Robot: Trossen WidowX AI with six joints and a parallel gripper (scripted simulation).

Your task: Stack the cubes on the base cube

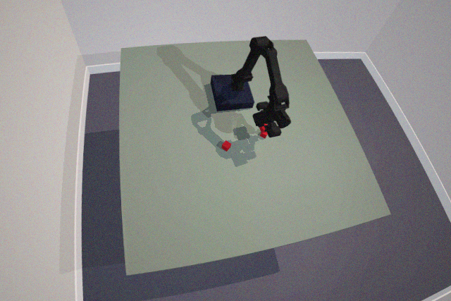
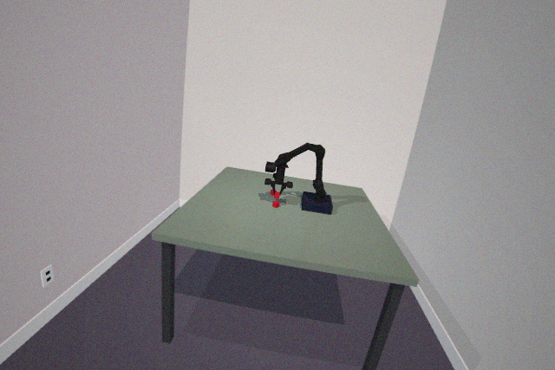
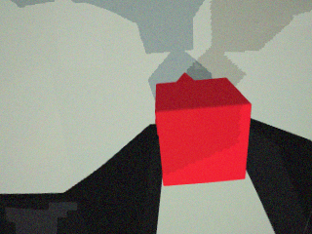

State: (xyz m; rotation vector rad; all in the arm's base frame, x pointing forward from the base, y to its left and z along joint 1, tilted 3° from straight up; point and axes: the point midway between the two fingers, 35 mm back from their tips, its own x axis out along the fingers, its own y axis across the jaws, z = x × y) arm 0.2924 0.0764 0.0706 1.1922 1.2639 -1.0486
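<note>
My gripper (image 1: 263,132) (image 2: 276,196) (image 3: 198,131) is shut on a red cube (image 1: 263,134) (image 2: 276,194) (image 3: 203,132) and holds it level above the green table (image 1: 182,199) (image 2: 251,231). A second red cube (image 1: 226,145) (image 2: 275,204) sits on the table, left of the gripper in the top view and just under the held cube in the exterior view. In the wrist view a small red tip (image 3: 189,78) shows behind the held cube's top edge; the rest of it is hidden. I see a third red cube close to the held one in the top and exterior views.
A dark navy block (image 1: 232,98) (image 2: 316,204) at the back of the table carries the arm's foot. Grey shadows of the arm lie on the table around the cubes. The table stands in a room corner with walls close by.
</note>
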